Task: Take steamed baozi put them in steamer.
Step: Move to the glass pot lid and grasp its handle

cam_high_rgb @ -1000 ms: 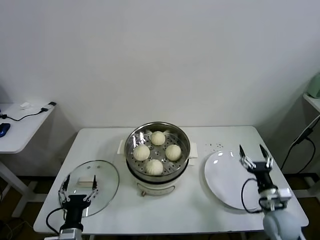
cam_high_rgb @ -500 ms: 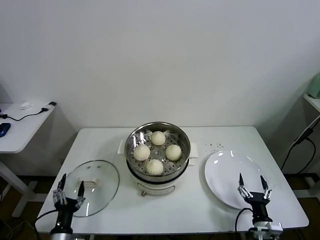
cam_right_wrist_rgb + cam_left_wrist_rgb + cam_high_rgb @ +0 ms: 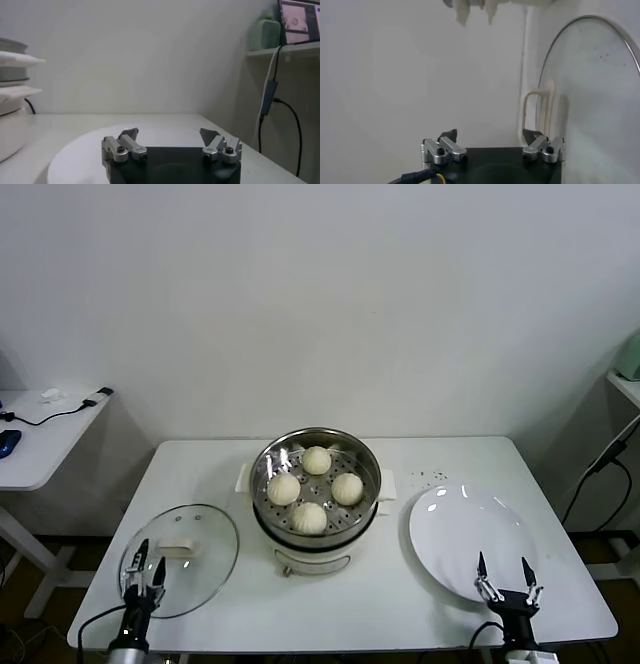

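Four cream-white baozi (image 3: 315, 487) lie on the perforated tray inside the shiny steel steamer (image 3: 268, 498) at the table's middle. My left gripper (image 3: 145, 572) is open and empty at the front left, over the near edge of the glass lid (image 3: 205, 556). My right gripper (image 3: 503, 573) is open and empty at the front right, at the near rim of the white plate (image 3: 465, 536). In the left wrist view the open left gripper (image 3: 490, 136) faces the lid's white handle (image 3: 536, 112). In the right wrist view the open right gripper (image 3: 169, 134) sits over the plate (image 3: 75, 152).
A side table (image 3: 35, 446) with cables stands at the far left. A shelf (image 3: 624, 379) with a cable hanging from it is at the right. The steamer's white base (image 3: 10, 117) shows in the right wrist view.
Both arms have drawn back toward the front edge of the table and lower in view. The baozi, steamer, lid and plate have not moved.
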### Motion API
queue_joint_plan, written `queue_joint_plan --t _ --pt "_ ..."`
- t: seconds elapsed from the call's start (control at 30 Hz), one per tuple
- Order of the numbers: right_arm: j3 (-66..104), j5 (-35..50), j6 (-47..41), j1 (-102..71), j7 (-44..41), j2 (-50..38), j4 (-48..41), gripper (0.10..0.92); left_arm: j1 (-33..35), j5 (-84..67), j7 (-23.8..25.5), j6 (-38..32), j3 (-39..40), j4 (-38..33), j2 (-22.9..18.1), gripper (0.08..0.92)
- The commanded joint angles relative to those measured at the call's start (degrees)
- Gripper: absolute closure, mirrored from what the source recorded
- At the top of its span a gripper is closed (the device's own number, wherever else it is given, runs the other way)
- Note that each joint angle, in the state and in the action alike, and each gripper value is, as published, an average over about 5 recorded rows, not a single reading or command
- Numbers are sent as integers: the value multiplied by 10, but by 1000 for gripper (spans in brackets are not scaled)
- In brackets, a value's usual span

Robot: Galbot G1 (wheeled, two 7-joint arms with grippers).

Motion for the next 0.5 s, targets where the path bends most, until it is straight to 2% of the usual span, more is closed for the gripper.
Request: queue_joint_plan --t 0.03,0.23,0.5 --pt "1 -11 4 -7 2 9 -4 203 -38 49 14 18 8 33 -5 177" --pt "3 -11 4 -9 1 8 -1 203 -60 47 37 25 19 47 -5 177" --pt "4 -12 6 -11 0 9 0 203 -80 40 45 36 20 57 -2 177"
